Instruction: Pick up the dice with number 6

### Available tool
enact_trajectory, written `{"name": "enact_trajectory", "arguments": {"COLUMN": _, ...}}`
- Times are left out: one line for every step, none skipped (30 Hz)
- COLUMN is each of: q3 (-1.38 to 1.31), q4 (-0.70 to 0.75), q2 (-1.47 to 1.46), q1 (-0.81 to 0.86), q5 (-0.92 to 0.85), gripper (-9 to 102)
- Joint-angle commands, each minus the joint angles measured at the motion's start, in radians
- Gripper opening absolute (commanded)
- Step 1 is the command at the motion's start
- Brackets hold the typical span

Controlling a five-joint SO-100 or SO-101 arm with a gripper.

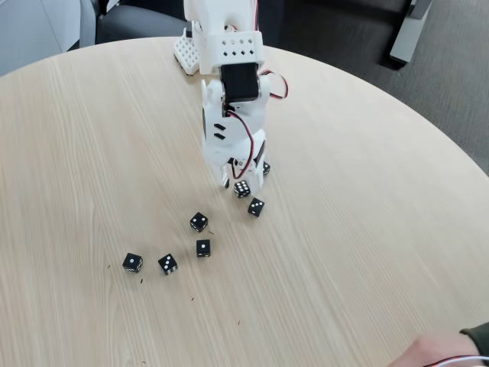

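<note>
Resting just beside the white plastic end effector (231, 181), whose grip state I cannot tell, the die (242, 188) sits on the round, pale wood-grain counter (367, 229); six more black cubes (199, 222) lie scattered near the die.

A round, pale wood-grain table (367, 229) carries the scene, its curved edge running along the top and right of the fixed view. Near its middle lie black dice: one (132, 262) farthest left, then others (168, 264), (203, 247), (199, 222), (256, 206) and a densely dotted die (242, 188). The white arm base (187, 52) stands by the far edge.
</note>
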Motion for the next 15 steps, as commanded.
{"name": "enact_trajectory", "arguments": {"q3": -0.025, "q4": -0.006, "q2": 0.003, "q1": 0.008, "q5": 0.015, "gripper": 12}}
{"name": "enact_trajectory", "arguments": {"q3": -0.025, "q4": -0.006, "q2": 0.003, "q1": 0.008, "q5": 0.017, "gripper": 10}}
{"name": "enact_trajectory", "arguments": {"q3": -0.025, "q4": -0.006, "q2": 0.003, "q1": 0.008, "q5": 0.018, "gripper": 8}}
{"name": "enact_trajectory", "arguments": {"q3": -0.025, "q4": -0.006, "q2": 0.003, "q1": 0.008, "q5": 0.018, "gripper": 5}}
{"name": "enact_trajectory", "arguments": {"q3": -0.025, "q4": -0.006, "q2": 0.003, "q1": 0.008, "q5": 0.02, "gripper": 4}}
{"name": "enact_trajectory", "arguments": {"q3": -0.025, "q4": -0.006, "q2": 0.003, "q1": 0.008, "q5": 0.023, "gripper": 3}}
{"name": "enact_trajectory", "arguments": {"q3": -0.025, "q4": -0.006, "q2": 0.003, "q1": 0.008, "q5": 0.028, "gripper": 2}}
{"name": "enact_trajectory", "arguments": {"q3": -0.025, "q4": -0.006, "q2": 0.008, "q1": 0.008, "q5": 0.034, "gripper": 0}}
{"name": "enact_trajectory", "arguments": {"q3": -0.025, "q4": -0.006, "q2": 0.017, "q1": 0.008, "q5": 0.041, "gripper": 0}}
{"name": "enact_trajectory", "arguments": {"q3": -0.025, "q4": 0.0, "q2": 0.02, "q1": 0.008, "q5": 0.046, "gripper": 0}}
{"name": "enact_trajectory", "arguments": {"q3": -0.025, "q4": 0.002, "q2": 0.02, "q1": 0.008, "q5": 0.049, "gripper": 0}}
{"name": "enact_trajectory", "arguments": {"q3": -0.023, "q4": 0.003, "q2": 0.02, "q1": 0.008, "q5": 0.052, "gripper": 0}}
{"name": "enact_trajectory", "arguments": {"q3": -0.023, "q4": 0.005, "q2": 0.025, "q1": 0.003, "q5": 0.055, "gripper": 0}}
{"name": "enact_trajectory", "arguments": {"q3": -0.023, "q4": 0.011, "q2": 0.034, "q1": -0.003, "q5": 0.075, "gripper": 0}}
{"name": "enact_trajectory", "arguments": {"q3": -0.023, "q4": 0.011, "q2": 0.064, "q1": -0.006, "q5": 0.101, "gripper": 0}}
